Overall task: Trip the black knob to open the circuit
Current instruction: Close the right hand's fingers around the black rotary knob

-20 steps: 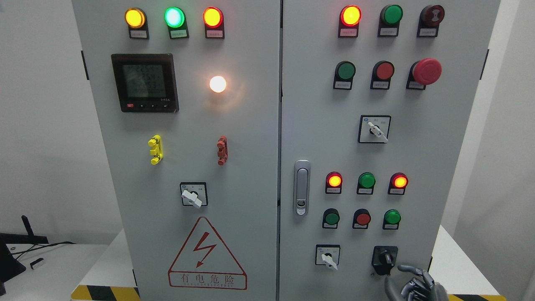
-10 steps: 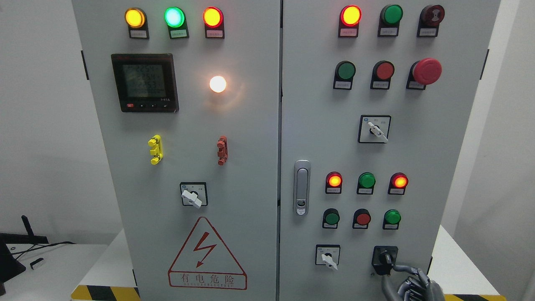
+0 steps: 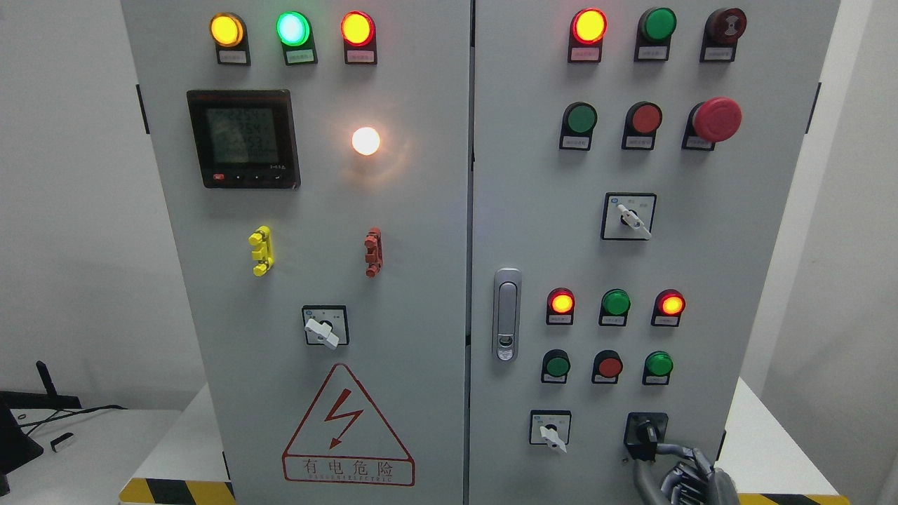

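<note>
Reaching up from the bottom edge at the lower right, the right hand (image 3: 684, 473) has its grey metal fingers (image 3: 672, 449) curled in against the black knob (image 3: 645, 433), one finger lying along the knob's lower right side and a thumb-like digit rising beneath it; the fingertips touch the knob, though whether they grip it firmly or merely press on it is hard to make out. That black knob sits on a black square plate in the lowest row of the right cabinet door (image 3: 701, 266), directly above and slightly left of the hand. Just to its left, on the same row, is a small selector switch (image 3: 551, 429) with a white lever pointing down and right. Above the knob runs a row of three push buttons (image 3: 609, 366), green, red and green, and above those three indicator lamps (image 3: 616, 303), the outer two glowing red-orange and the middle one green and unlit. Further left on this door stands an upright silver door handle (image 3: 506, 314). Higher still is another white-lever selector (image 3: 629, 217) and a large red mushroom emergency stop button (image 3: 717, 119). The left cabinet door (image 3: 421, 280) carries a triangular red lightning warning sign (image 3: 347, 428), a digital meter (image 3: 243, 138) and a bright white lamp (image 3: 365, 141).
</note>
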You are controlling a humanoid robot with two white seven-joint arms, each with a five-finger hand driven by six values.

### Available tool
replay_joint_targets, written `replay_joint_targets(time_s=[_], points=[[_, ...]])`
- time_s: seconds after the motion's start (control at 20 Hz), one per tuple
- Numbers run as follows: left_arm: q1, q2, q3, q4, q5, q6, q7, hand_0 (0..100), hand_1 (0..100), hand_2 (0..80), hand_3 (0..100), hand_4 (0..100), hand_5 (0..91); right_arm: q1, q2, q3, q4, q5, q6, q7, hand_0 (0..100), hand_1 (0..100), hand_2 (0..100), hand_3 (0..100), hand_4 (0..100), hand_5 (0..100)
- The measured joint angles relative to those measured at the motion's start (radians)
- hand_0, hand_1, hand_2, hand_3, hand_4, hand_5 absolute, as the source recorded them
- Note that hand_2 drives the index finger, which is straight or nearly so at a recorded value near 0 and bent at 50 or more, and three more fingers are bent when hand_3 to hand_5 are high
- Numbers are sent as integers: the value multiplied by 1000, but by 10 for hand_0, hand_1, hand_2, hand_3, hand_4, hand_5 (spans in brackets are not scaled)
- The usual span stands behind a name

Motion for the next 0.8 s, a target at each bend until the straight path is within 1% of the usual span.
replay_joint_targets(time_s=[0.25,0.8], points=[[0,0,0,0,0,0,0,120,389,0,0,0,0,-3,7,2,0,1,2,1,352,729,437,879,994,1000],[0,0,0,0,0,0,0,120,389,0,0,0,0,-12,16,5,1,13,11,-8,358,734,454,890,999,1000]])
